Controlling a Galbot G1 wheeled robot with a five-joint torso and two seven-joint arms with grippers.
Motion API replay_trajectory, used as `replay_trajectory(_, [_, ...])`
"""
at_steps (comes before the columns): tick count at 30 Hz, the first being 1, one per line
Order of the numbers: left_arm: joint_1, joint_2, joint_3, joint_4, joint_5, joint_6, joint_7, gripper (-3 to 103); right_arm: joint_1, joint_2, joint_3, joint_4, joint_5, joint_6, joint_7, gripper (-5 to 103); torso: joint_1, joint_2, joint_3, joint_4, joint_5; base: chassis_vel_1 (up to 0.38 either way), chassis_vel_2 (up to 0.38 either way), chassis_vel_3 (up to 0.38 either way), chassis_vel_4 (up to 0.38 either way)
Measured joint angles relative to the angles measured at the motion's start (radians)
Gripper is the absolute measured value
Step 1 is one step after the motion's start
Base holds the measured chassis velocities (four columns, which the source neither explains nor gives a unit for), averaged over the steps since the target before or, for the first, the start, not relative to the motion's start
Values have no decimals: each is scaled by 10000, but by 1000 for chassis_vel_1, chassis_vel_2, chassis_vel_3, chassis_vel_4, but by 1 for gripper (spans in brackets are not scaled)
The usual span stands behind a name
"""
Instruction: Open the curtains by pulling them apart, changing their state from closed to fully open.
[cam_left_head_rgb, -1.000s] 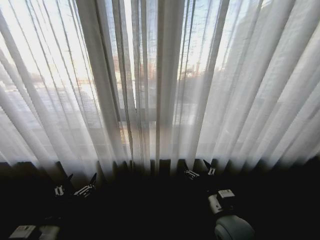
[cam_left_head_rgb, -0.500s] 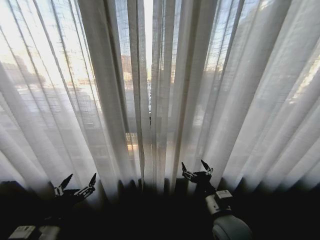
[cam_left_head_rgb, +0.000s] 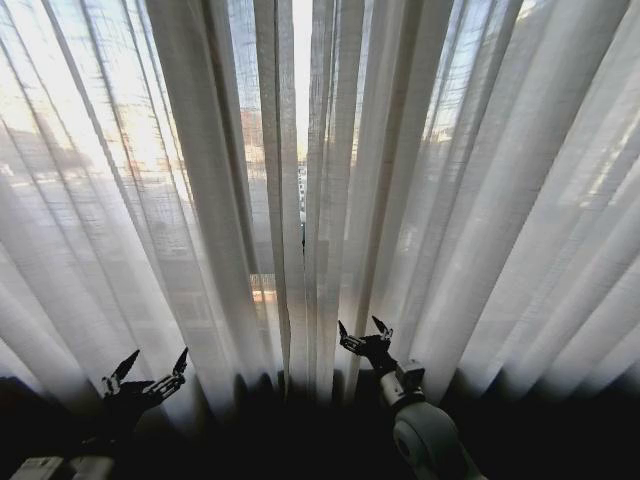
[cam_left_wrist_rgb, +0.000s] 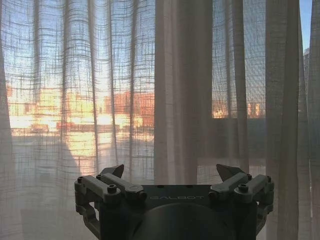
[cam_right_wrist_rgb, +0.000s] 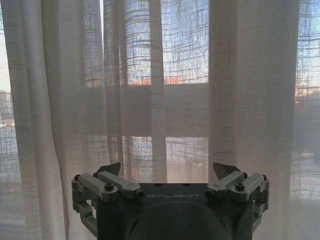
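Right gripper (cam_left_head_rgb: 365, 334), fingers spread and holding nothing, is raised just beside the central seam (cam_left_head_rgb: 303, 200) where the two panels of the curtains (cam_left_head_rgb: 470, 200) meet, slightly to the seam's right and close to the fabric without clearly touching it. Its wrist view looks straight at the pleats between the spread fingers (cam_right_wrist_rgb: 116, 170), with a sliver of bare window showing at the seam. That placement looks chosen so it can take the inner edge of the right panel. Left gripper (cam_left_head_rgb: 148, 372) is also released and empty, sitting lower and well to the left of the seam, facing a thick fold of the left panel in its own view (cam_left_wrist_rgb: 170, 175). It seems less far along in reaching its grasp. The curtains hang closed across the whole window, both sheer white panels in long vertical pleats, parted by only a thin bright slit at the seam. No containers are present in this scene.
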Motion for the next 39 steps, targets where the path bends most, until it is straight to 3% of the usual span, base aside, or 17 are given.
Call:
replay_trajectory(14, [209, -138, -267, -38, -50, -230, -11, 100, 2355, 544, -366, -2346, 83, 78, 1, 100, 13, -7, 5, -2, 0, 0, 0, 0, 0])
replay_trajectory(28, [193, -171, -268, 65, -60, -409, -18, 100, 3432, 1078, -569, -3096, 76, 100, 19, 103, 14, -8, 5, -2, -1, 0, 0, 0, 0])
replay_trajectory(32, [201, -205, -259, 72, -58, -438, -22, 100, 3682, 1230, -660, -3427, 16, 155, 19, 99, 15, -8, 6, -1, -1, 0, 0, 0, 0])
replay_trajectory(35, [236, -219, -287, 37, -57, -456, -25, 100, 3879, 1331, -637, -3680, -113, 268, 20, 84, 15, -8, 6, -1, 1, 0, 0, 0, 0])
replay_trajectory(39, [255, -240, -329, -11, -57, -467, -32, 100, 3893, 1329, -589, -3694, -134, 307, 26, 73, 15, -8, 6, -2, 1, 0, 0, 0, 0])
